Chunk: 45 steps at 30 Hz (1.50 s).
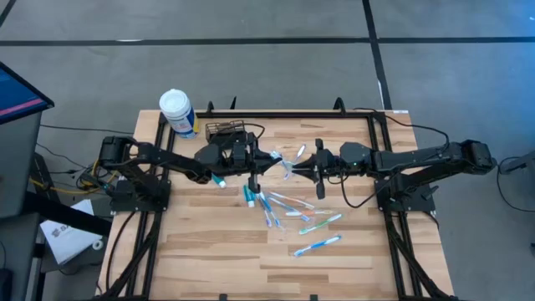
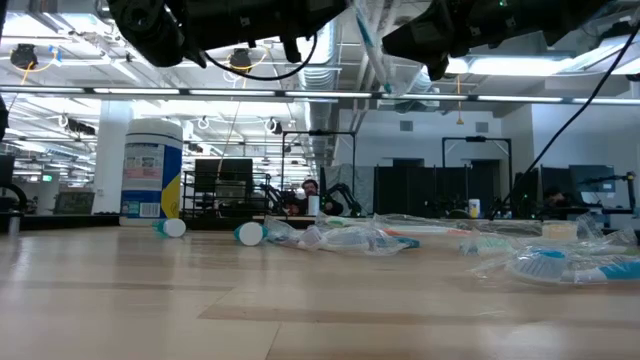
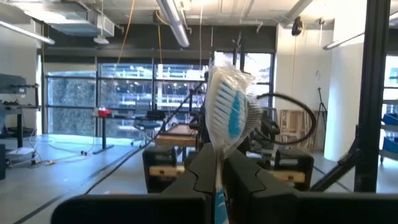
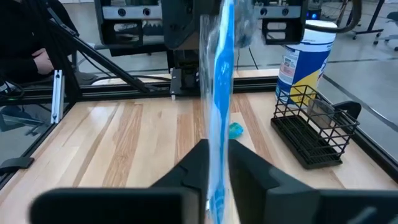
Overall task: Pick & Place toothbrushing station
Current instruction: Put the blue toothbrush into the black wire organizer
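No readable text anywhere (bottle [image 4: 306,57] label print too small to make out).

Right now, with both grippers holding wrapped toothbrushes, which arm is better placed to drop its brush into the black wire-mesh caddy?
Probably the left. The left gripper hangs over the table's middle, some way from the black wire-mesh caddy, shut on a wrapped blue-and-white toothbrush. The right gripper sits a little farther off, across the left arm.
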Available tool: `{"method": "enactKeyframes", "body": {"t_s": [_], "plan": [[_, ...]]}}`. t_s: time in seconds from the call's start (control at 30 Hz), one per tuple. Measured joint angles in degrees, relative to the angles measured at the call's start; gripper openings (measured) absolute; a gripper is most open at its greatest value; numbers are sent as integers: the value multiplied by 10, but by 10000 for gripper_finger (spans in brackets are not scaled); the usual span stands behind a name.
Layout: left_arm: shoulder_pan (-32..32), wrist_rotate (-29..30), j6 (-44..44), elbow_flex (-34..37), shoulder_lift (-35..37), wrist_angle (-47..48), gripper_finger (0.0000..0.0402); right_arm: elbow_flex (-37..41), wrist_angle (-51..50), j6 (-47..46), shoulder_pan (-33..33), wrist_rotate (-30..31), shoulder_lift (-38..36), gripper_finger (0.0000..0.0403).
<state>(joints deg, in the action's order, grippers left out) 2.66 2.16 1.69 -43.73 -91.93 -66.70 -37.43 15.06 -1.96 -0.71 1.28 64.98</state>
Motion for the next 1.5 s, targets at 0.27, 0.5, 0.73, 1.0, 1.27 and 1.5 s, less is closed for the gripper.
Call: {"method": "enactKeyframes", "body": {"t_s": [0.27, 0.5, 0.73, 1.0, 1.27, 1.5], "plan": [[0, 0, -2, 48, 69, 25, 0, 0, 1, 9, -5, 0, 0, 136], [0, 18, -2, 102, 151, 72, 0, 0, 4, 9, -6, 2, 0, 176], [0, 59, -3, 143, 208, 107, 0, 0, 4, 9, -6, 2, 0, 185], [0, 146, -18, 161, 251, 150, 0, 0, 4, 9, -7, 2, 0, 166], [18, 195, -41, 162, 256, 160, 0, 0, 3, 10, -7, 2, 0, 153], [66, 195, -25, 162, 256, 182, 0, 0, 2, 11, -9, 2, 0, 146]]}}
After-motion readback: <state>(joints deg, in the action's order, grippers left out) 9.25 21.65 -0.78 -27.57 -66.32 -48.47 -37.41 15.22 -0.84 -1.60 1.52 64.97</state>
